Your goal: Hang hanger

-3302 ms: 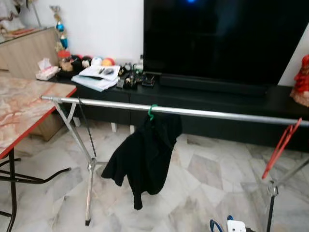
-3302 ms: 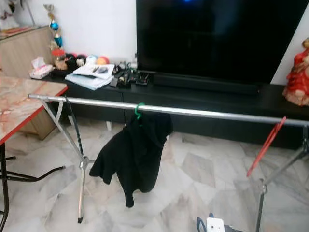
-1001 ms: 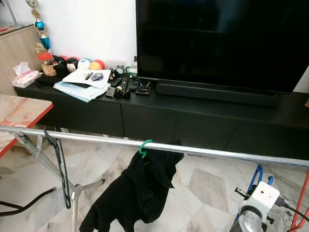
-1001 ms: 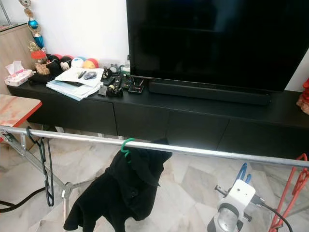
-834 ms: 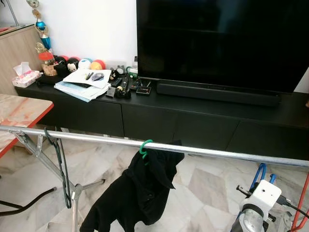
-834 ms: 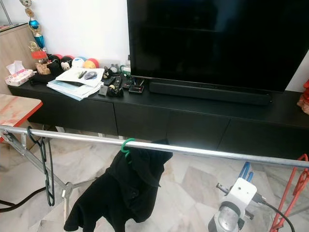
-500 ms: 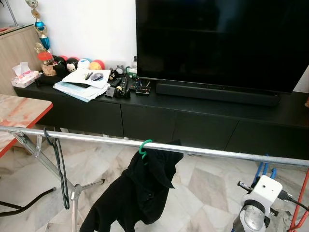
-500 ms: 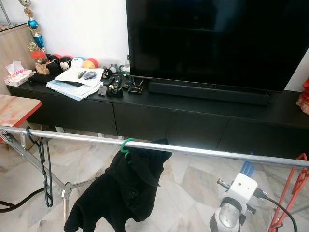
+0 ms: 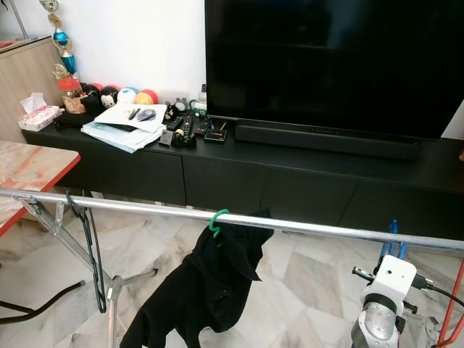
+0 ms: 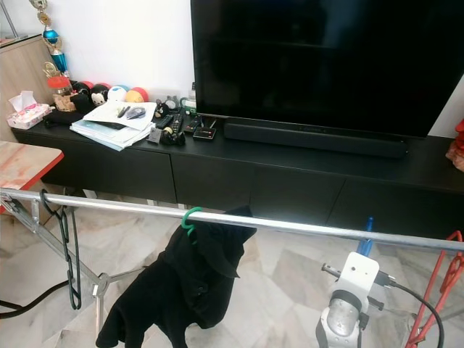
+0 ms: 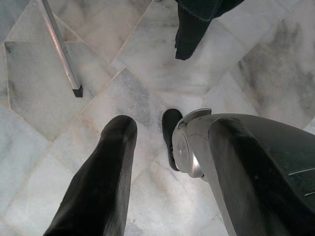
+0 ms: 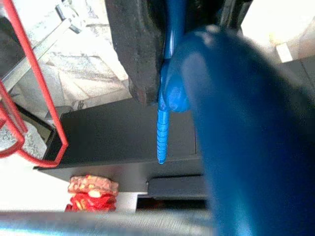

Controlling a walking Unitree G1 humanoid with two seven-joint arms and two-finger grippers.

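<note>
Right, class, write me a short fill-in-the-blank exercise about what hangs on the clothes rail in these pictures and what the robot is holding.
1. The black jacket hangs from the rail on a hanger whose hook is ____ in colour.
2. The right claw is shut on a ____ hanger.
3. At the rail's left end hangs an empty ____ hanger.
4. At the rail's right end hangs a ____ hanger.

Missing words: green; blue; black; red

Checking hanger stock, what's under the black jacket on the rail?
A green hanger hook shows above the black jacket on the rail. The jacket covers the rest of the hanger.
</note>
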